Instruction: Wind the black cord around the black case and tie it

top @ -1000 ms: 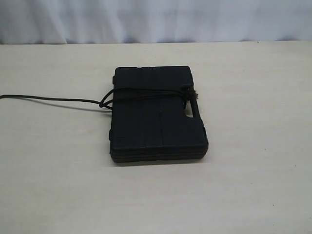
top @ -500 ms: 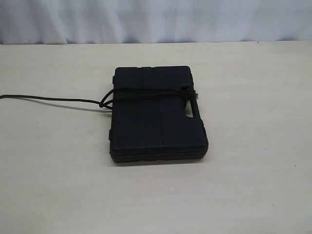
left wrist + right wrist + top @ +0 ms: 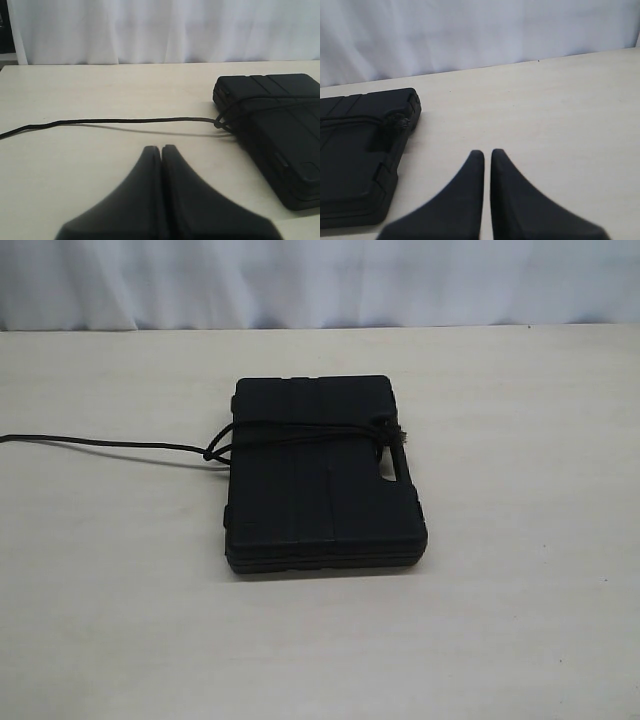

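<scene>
The black case (image 3: 320,490) lies flat in the middle of the table. The black cord (image 3: 300,430) crosses its lid, is knotted at the case's left edge (image 3: 212,452), and its frayed tuft (image 3: 393,435) sits by the slot handle. The cord's loose tail (image 3: 100,443) runs off to the left. Neither gripper shows in the exterior view. My left gripper (image 3: 161,148) is shut on nothing, short of the cord (image 3: 125,120) and case (image 3: 280,130). My right gripper (image 3: 487,152) is shut with only a sliver between its fingers, holding nothing, beside the case (image 3: 350,155).
The pale table (image 3: 520,620) stretches around the case on all sides. A white curtain (image 3: 320,280) hangs behind the table's far edge.
</scene>
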